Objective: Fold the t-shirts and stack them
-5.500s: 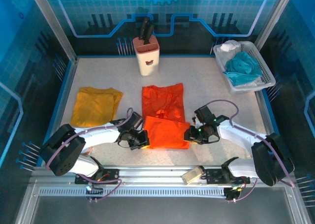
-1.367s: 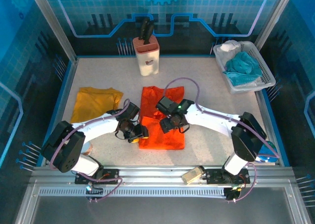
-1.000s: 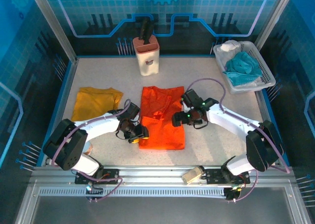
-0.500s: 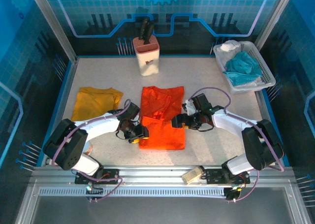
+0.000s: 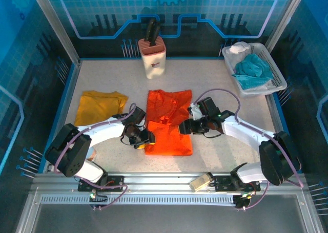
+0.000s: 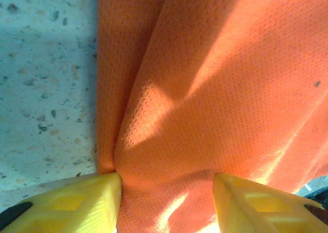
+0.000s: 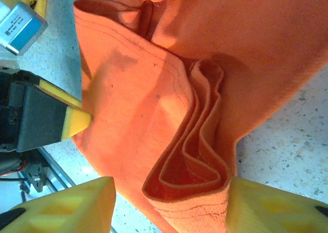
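I am seeing the right gripper (image 7: 169,189) standing parted, its yellow fingers (image 7: 77,205) straddling the layered fold at the right edge of the orange t-shirt (image 5: 166,141). The left gripper (image 6: 166,182) is bracketing the shirt's opposite edge; I cannot tell whether it is pinching. The shirt is lying in the middle of the table (image 5: 220,89), and the mustard yellow t-shirt (image 5: 100,107) is resting well apart on its left.

No words or numbers are showing clearly enough to read — the white knife block (image 5: 153,64) is wearing a little red mark that is looking too small to make out, and the small grey box (image 7: 19,23) is carrying a label with tiny, blurry print.
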Tool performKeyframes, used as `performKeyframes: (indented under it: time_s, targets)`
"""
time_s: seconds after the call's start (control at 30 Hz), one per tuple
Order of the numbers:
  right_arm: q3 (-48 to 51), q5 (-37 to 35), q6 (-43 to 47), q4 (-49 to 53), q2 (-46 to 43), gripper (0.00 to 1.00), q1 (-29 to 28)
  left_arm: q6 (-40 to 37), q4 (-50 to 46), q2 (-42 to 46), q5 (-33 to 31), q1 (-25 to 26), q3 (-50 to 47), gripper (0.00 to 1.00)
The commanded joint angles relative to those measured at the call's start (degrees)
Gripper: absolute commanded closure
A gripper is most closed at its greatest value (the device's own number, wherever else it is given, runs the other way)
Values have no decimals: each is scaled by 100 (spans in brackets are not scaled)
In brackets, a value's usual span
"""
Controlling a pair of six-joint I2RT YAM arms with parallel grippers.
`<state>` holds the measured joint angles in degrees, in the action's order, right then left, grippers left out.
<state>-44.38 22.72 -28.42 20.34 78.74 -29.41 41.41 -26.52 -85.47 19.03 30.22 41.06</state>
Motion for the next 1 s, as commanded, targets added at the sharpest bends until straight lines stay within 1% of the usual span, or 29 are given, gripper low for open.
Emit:
performKeyframes:
  time_s: [0.0,0.03,0.13,0.2,0.33,0.43,0.5,0.53,0.63,0.7,0.83,0.9,0.97]
  targets:
    - [-169,-260,68,307,-29,51,-155,-72,97,-119,134,12,-26,49]
    - [-176,-319,52,319,-16,54,-206,-78,100,-132,136,19,-17,49]
    - [-272,-663,48,474,14,55,-394,-72,103,-112,128,28,-28,49]
    - [-415,-1239,70,744,92,55,-555,-72,103,-96,123,28,-53,49]
    - [-694,-2066,169,1079,313,57,-835,-71,130,-114,128,28,-56,49]
    - [-914,-2499,116,1264,472,66,-975,-64,121,-94,123,28,-48,49]
    - [-1000,-2670,98,1300,553,74,-1026,-46,134,-78,119,26,-54,49]
    - [-1033,-2663,89,1291,593,77,-1021,-47,134,-84,128,31,-54,49]
    - [-1168,-2544,115,1236,723,99,-1014,-64,93,-84,111,25,-63,49]
    - [-1289,-2235,218,1163,757,100,-1010,-93,7,-45,65,24,-63,49]
    - [-1277,-1320,514,713,612,100,-1014,-94,-133,192,-113,26,-96,49]
    - [-1249,-1111,609,496,513,100,-1012,-80,-152,346,-187,4,-100,49]
    - [-1260,-1122,671,445,480,100,-987,-129,-237,448,-245,-44,-56,49]
